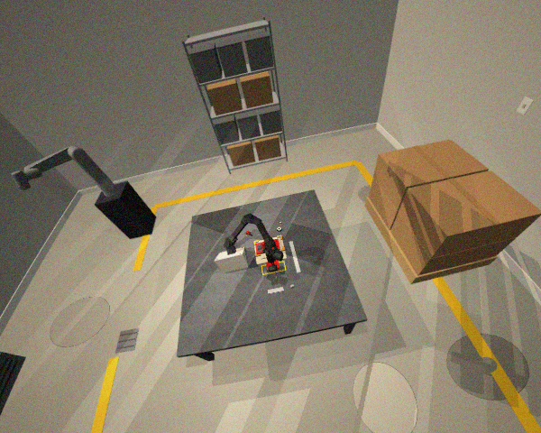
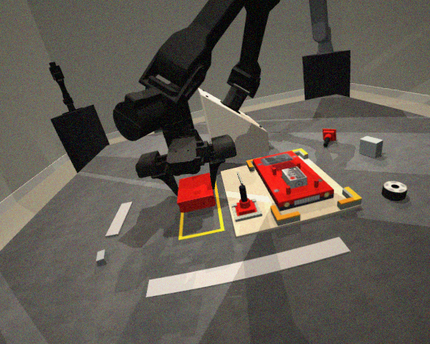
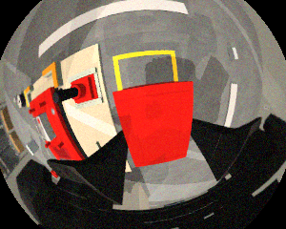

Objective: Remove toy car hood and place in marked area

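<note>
My gripper (image 2: 195, 188) (image 3: 157, 128) is shut on the hood, a red block (image 2: 196, 196) (image 3: 154, 107), with one finger on each side. The hood hangs low above the table, roughly level. In the exterior view it covers the rear part of the marked area, a yellow outline (image 2: 200, 234) (image 3: 144, 53) (image 1: 274, 272); the front part shows. Its exact height and how much of it lies over the area are hard to tell. The red toy car (image 2: 274, 182) (image 3: 40, 106) sits on a cream board, its grey engine block uncovered.
Beside the outline, on the cream board (image 2: 250, 228), stands a red-based post (image 2: 245, 206) with a black upright stick. Orange and yellow corner blocks surround the car. A white slanted panel (image 2: 226, 129) stands behind. A wheel (image 2: 394, 190) and small grey blocks lie around.
</note>
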